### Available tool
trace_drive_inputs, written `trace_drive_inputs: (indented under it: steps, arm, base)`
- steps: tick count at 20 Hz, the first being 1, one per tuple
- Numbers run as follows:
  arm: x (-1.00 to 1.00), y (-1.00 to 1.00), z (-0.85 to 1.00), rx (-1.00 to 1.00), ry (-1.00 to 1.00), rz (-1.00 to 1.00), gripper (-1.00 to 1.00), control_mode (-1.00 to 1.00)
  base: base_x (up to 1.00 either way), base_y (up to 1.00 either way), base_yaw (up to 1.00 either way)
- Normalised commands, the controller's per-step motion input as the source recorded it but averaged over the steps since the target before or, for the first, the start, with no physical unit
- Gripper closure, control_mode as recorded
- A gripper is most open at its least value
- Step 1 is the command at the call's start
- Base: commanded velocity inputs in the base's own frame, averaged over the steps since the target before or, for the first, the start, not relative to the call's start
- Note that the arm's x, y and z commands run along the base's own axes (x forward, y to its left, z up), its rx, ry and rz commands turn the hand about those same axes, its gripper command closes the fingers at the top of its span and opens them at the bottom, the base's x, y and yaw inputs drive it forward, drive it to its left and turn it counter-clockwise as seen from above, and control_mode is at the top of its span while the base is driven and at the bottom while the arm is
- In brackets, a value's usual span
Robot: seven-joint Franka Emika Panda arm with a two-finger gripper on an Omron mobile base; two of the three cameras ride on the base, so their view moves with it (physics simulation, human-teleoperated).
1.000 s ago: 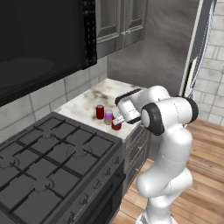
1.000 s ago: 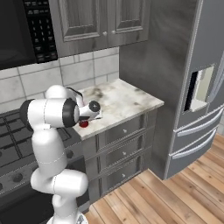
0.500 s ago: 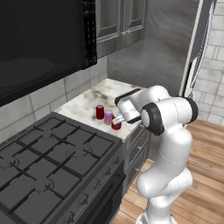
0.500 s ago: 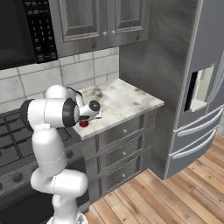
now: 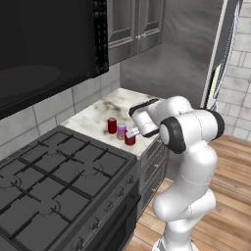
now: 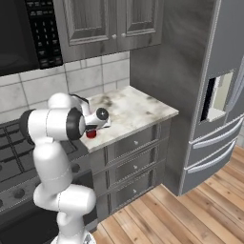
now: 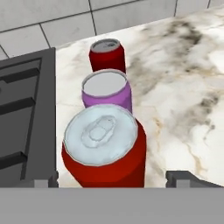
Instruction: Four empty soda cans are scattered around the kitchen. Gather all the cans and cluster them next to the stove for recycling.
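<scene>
- Three soda cans stood in a row on the marble counter (image 5: 98,115), just beside the stove (image 5: 54,186): a near red can (image 7: 105,153), a purple can (image 7: 107,89) behind it, and a far red can (image 7: 107,52) toward the tiled wall.
- From the left base camera the same cluster was visible: far red can (image 5: 112,125), purple can (image 5: 121,131), near red can (image 5: 130,138), all close together at the counter's stove-side edge.
- The gripper (image 7: 113,179) sat right over the near red can, fingers spread wide on either side of it and not pinching it. The can stood upright on the marble, so it looked released.
- From the right base camera that can (image 6: 91,134) peeked out under the hand near the counter's front edge.
- Progress call: three of four cans looked placed next to the stove. A fourth can was not among them.
- Left to do, as I judged it: lift clear without tipping the near can, go find the last can, bring it to this cluster.
</scene>
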Motion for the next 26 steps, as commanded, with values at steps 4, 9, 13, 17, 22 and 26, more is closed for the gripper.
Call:
trace_drive_inputs:
  steps: [4, 9, 13, 17, 22, 26]
  arm:
    - [-0.28, 0.0, 0.21, 0.0, 0.0, 0.01, -1.0, -1.0]
    - [-0.5, 0.0, 0.17, -0.01, 0.0, 0.01, -1.0, -1.0]
    - [-0.52, -0.01, 0.29, 0.0, 0.01, 0.0, -1.0, -1.0]
    - [-0.4, -0.02, 0.42, 0.0, 0.08, 0.0, -1.0, -1.0]
    - [-0.32, -0.04, 0.4, -0.01, 0.09, -0.03, -1.0, -1.0]
    - [-0.33, -0.08, 0.43, -0.02, 0.05, -0.06, -1.0, -1.0]
  base:
    - [0.0, 0.0, 0.0]
    - [0.0, 0.0, 0.0]
    - [0.0, 0.0, 0.0]
    - [0.0, 0.0, 0.0]
    - [0.0, 0.0, 0.0]
    - [0.0, 0.0, 0.0]
